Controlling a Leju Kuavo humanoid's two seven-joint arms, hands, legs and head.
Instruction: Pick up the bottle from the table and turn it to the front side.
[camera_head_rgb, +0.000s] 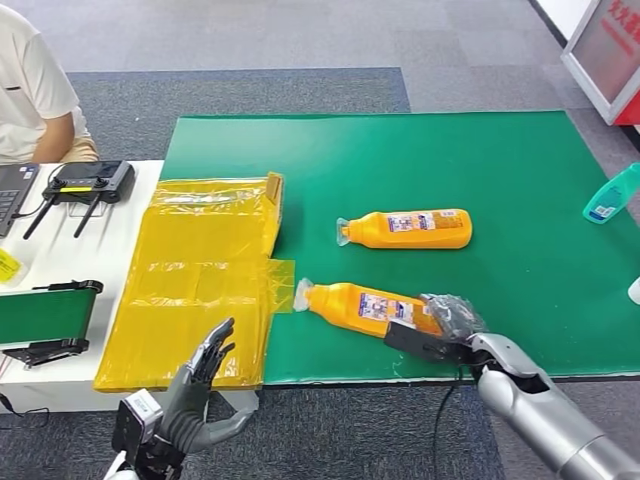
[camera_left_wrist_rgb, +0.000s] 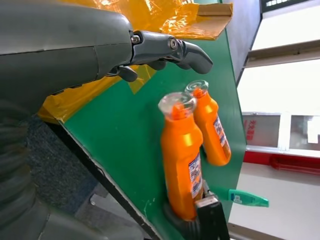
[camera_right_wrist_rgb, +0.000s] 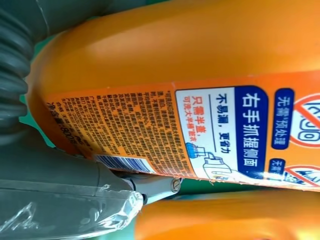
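A: While the right hand (camera_head_rgb: 445, 322) lies at the near bottle (camera_head_rgb: 362, 306), state its condition.

B: The right hand rests over the base end of that bottle, at the front edge of the green mat (camera_head_rgb: 453, 160). In the right wrist view the bottle's label side (camera_right_wrist_rgb: 181, 135) lies against the thumb. Whether the fingers are closed around the body cannot be told.

A: Bottle position?

B: The near bottle lies on its side on the mat, cap toward the yellow sheet (camera_head_rgb: 196, 275), printed label facing up. Its cap end is just beside the sheet's small flap.

A: Second bottle (camera_head_rgb: 407, 228)?

B: It lies on its side on the mat, farther from the front edge than the near bottle and roughly parallel to it, cap also toward the sheet. The two are apart.

A: Left hand (camera_head_rgb: 198, 385)?

B: It is raised off the front edge of the mat, near the sheet's front corner. Fingers are spread and extended, and it holds nothing.

A: Other items?

B: A teal bottle (camera_head_rgb: 610, 195) lies at the mat's right edge. Beyond the sheet, off the mat, a black router (camera_head_rgb: 87, 185) sits on a white table (camera_head_rgb: 113, 250), and a person (camera_head_rgb: 34, 85) sits behind it.
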